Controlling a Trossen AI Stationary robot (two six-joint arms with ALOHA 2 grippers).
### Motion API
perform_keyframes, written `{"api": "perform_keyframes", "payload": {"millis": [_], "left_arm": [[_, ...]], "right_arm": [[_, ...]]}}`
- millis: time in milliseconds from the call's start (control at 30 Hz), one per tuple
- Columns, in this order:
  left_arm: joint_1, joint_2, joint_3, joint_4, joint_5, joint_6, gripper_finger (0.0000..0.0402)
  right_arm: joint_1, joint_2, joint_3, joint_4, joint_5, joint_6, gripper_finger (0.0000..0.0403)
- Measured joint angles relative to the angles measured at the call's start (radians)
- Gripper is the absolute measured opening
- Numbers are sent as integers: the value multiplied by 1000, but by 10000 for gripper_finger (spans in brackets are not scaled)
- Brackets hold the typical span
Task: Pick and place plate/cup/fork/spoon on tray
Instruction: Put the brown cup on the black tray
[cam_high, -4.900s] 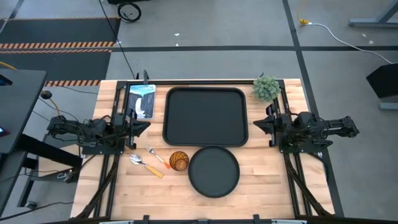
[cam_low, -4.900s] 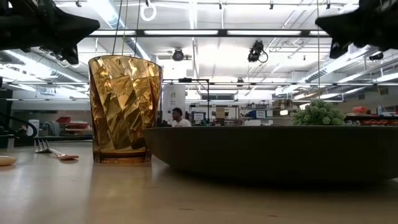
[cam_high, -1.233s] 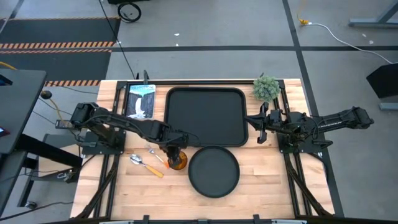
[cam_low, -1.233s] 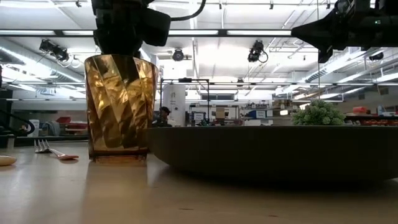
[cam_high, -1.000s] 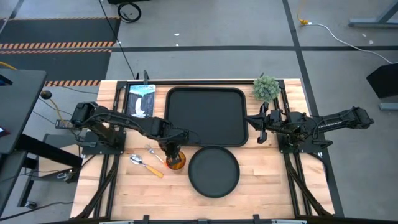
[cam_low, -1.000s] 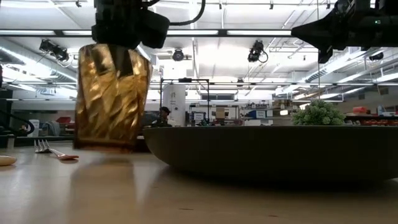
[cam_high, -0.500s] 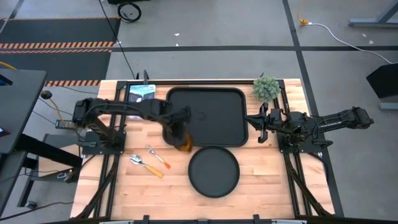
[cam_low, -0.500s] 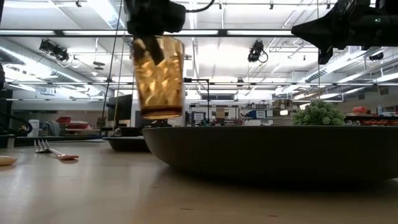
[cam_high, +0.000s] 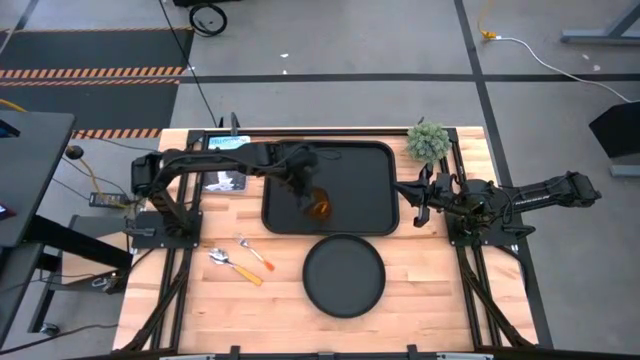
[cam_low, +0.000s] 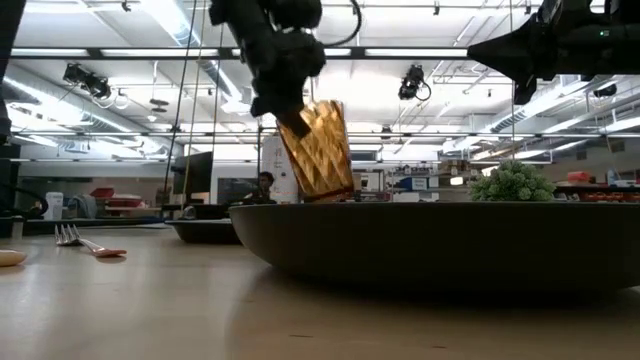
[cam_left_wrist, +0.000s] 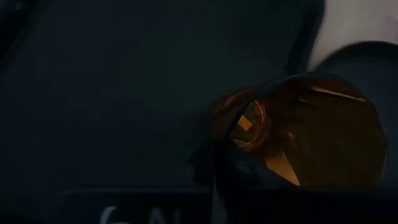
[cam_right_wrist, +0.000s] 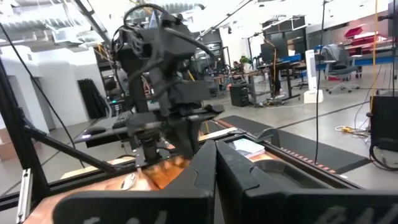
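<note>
My left gripper (cam_high: 306, 188) reaches over the black rectangular tray (cam_high: 362, 168) and is shut on the amber cup (cam_high: 320, 206), which also shows in the low view (cam_low: 320, 150) and the left wrist view (cam_left_wrist: 311, 134). The round black plate (cam_high: 344, 276) rests flat on the table near the tray's near edge. The fork (cam_high: 256, 253) and the spoon (cam_high: 230, 263) lie on the table left of the plate. My right gripper (cam_high: 413, 203) is shut and empty, raised by the tray's right edge. My left gripper holds the cup by its rim (cam_low: 290, 118), one finger inside the cup (cam_left_wrist: 227, 134) and one outside. The fingers come from above, slanting from the table's left. The cup hangs tilted over the tray, its base toward the right; the plate hides whether the base touches the tray.
A small green plant (cam_high: 428, 141) stands at the far right corner of the table. A blue and white card (cam_high: 222, 165) lies left of the tray, partly under my left arm. Bare wood lies right of the plate.
My left gripper has lifted the cup off the table beside the plate and carried it up and toward the far edge, over the tray. The cup has tipped from upright to tilted. The plate, fork and spoon have stayed in place.
</note>
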Motion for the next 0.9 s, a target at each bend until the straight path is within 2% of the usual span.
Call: {"api": "perform_keyframes", "payload": {"millis": [200,567,900], "left_arm": [[57,76,49,29,-1,48,16],[97,270,325,-25,-4,149,16],[117,425,559,-56,-102,205,16]], "right_arm": [[-15,0,0,4,1,10,9],[-52,0,0,4,-2,26,10],[-53,0,0,4,-1,-8,10]]}}
